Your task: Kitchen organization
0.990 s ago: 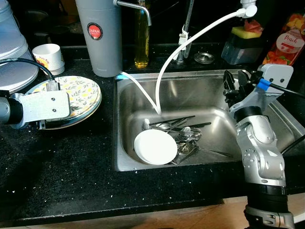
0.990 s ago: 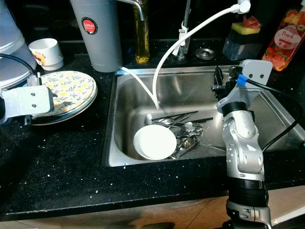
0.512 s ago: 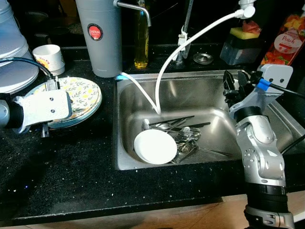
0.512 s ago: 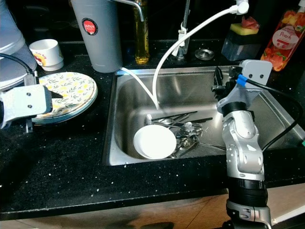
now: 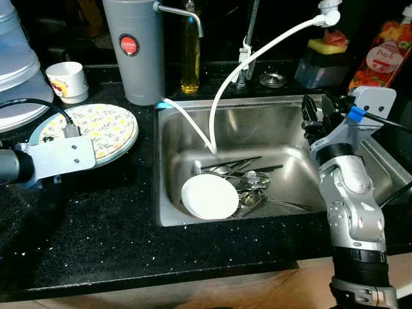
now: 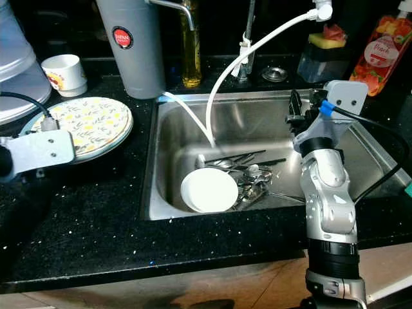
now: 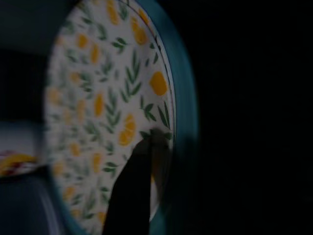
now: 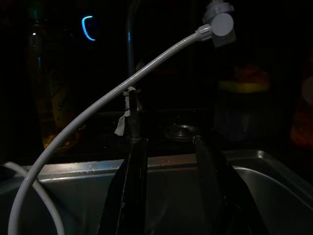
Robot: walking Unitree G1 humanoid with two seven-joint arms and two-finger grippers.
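Note:
A plate with a yellow and green leaf pattern [image 5: 103,122] lies on the black counter left of the sink. My left gripper [image 7: 145,152] hangs over the plate's near rim, with its white wrist block [image 5: 58,158] just in front of the plate. In the steel sink [image 5: 270,129] a white bowl [image 5: 209,196] rests against a heap of cutlery [image 5: 248,183]. My right gripper [image 5: 318,114] is held above the sink's right side, open and holding nothing, pointing toward the tap [image 8: 133,117].
A white hose [image 5: 257,58] arcs from the upper right into the sink. Behind the sink stand a tall grey dispenser [image 5: 135,51], an oil bottle [image 5: 190,51], a sponge holder [image 5: 325,58] and a peach bottle [image 5: 380,58]. A cup [image 5: 67,80] sits beyond the plate.
My left arm has moved down toward the counter, uncovering more of the patterned plate. The right arm and the sink's contents have stayed put.

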